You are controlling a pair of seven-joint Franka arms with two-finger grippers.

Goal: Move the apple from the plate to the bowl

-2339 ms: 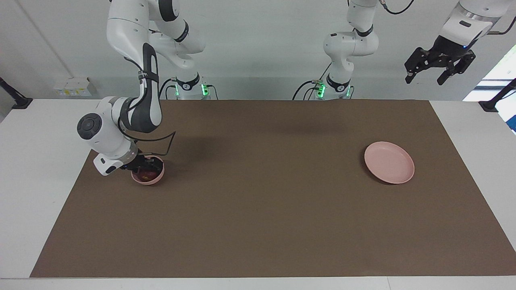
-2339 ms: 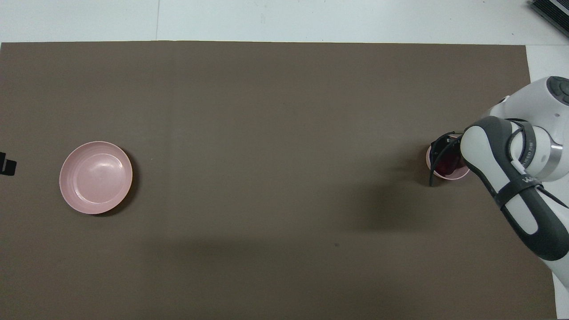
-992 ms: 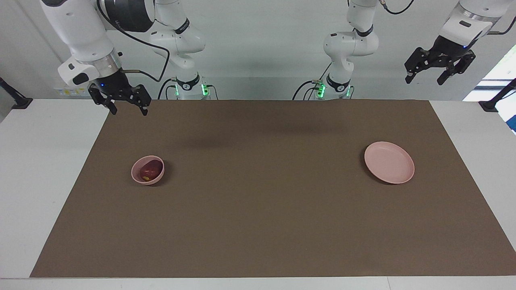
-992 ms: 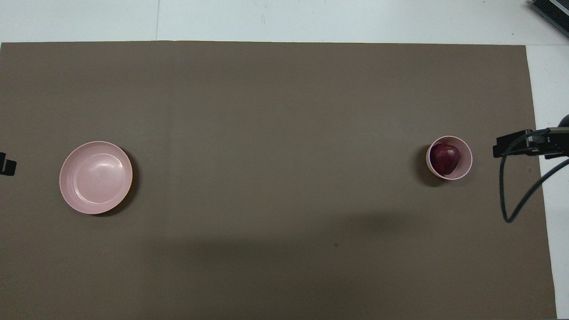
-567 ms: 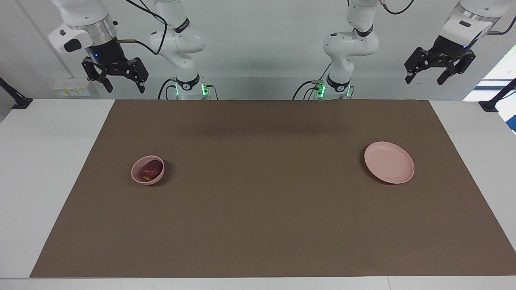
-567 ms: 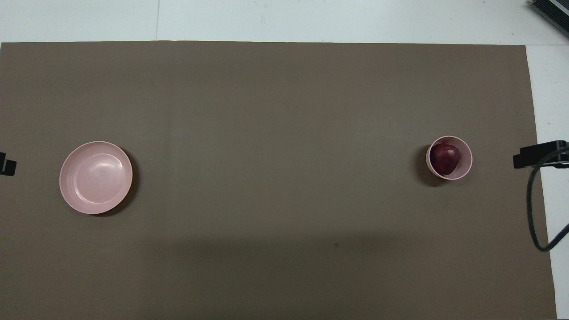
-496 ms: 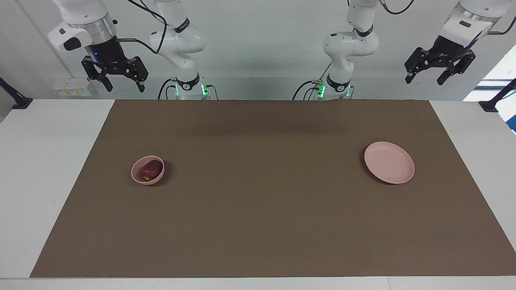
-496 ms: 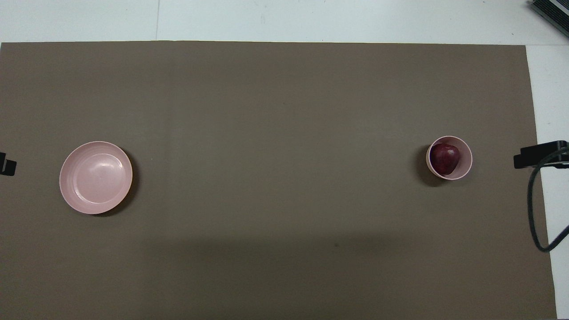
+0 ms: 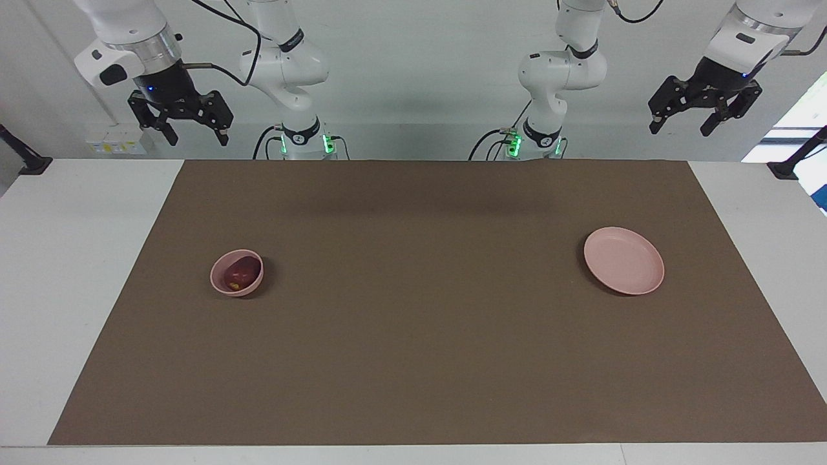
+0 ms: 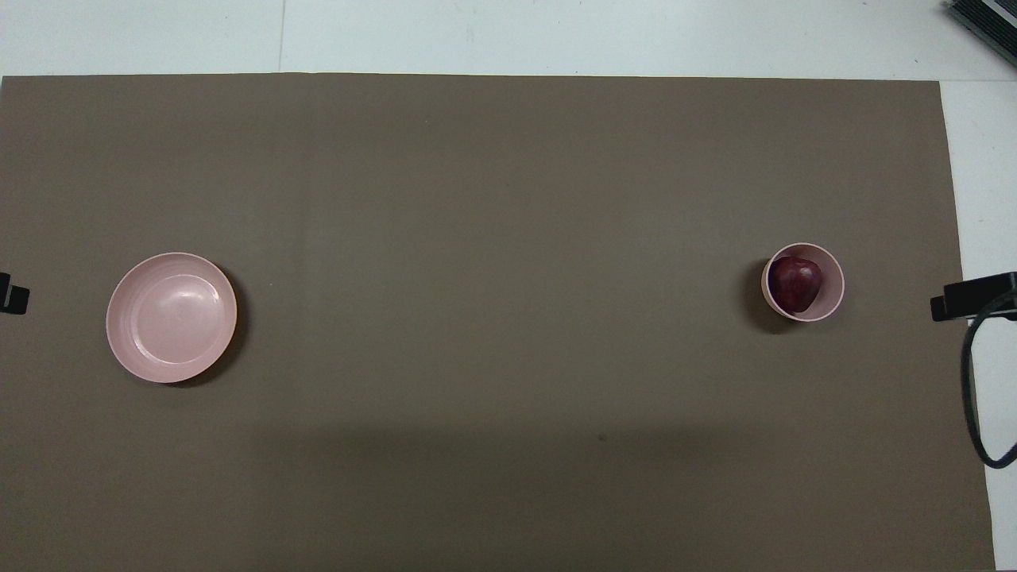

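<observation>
A dark red apple (image 9: 238,274) (image 10: 795,284) lies inside the small pink bowl (image 9: 220,285) (image 10: 830,274), toward the right arm's end of the brown mat. The flat pink plate (image 9: 624,260) (image 10: 172,317) sits bare toward the left arm's end. My right gripper (image 9: 192,136) hangs open and holds nothing, high over the white table edge by the middle of the mat's side edge at its own end. My left gripper (image 9: 682,126) hangs open and raised over the table's other end, waiting. In the overhead view only a dark tip of the right gripper (image 10: 971,296) shows at the edge.
The brown mat (image 9: 426,310) covers most of the white table (image 9: 58,271). Both arm bases (image 9: 303,139) (image 9: 533,139) stand at the robots' edge of the table. A black cable (image 10: 973,397) droops from the right hand.
The right gripper left the bowl with the apple resting in it, rose, and moved sideways to its own end of the table. The left arm stayed still.
</observation>
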